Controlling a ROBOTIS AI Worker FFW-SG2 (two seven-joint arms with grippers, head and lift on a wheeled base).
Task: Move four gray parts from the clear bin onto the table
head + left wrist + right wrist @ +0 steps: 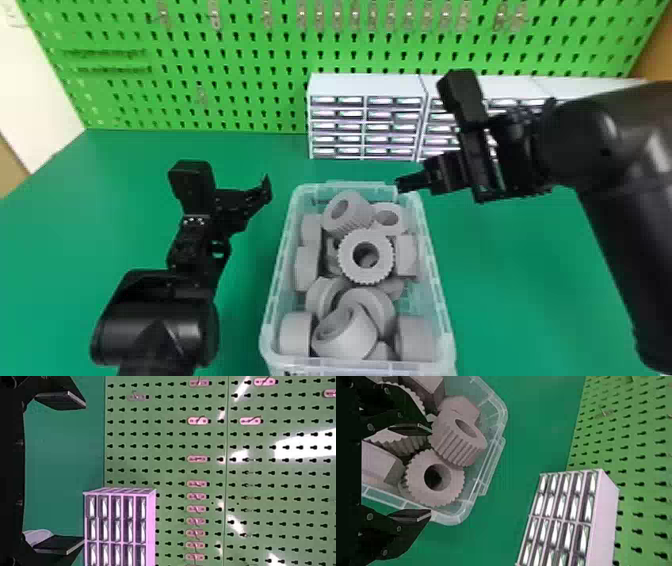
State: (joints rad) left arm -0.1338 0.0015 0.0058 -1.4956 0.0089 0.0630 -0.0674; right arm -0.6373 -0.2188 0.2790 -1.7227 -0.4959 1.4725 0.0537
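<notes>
Gray parts (357, 335) lie heaped in the clear bin (444, 310), tipped every which way, propping one another up. I have my right claw (431, 472) at the bin's far right corner, its fingers apart, presumably so they can straddle a toothed gear (346, 257) (the ribs ought to give decent grip). My left claw (84, 473), also spread and holding nothing, hangs left of the bin, probably to leave the right room. The green surface (500, 275) carries the bin.

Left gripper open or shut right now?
Open. In the left wrist view, the left gripper has its two flat fingers wide apart, nothing held between them.
</notes>
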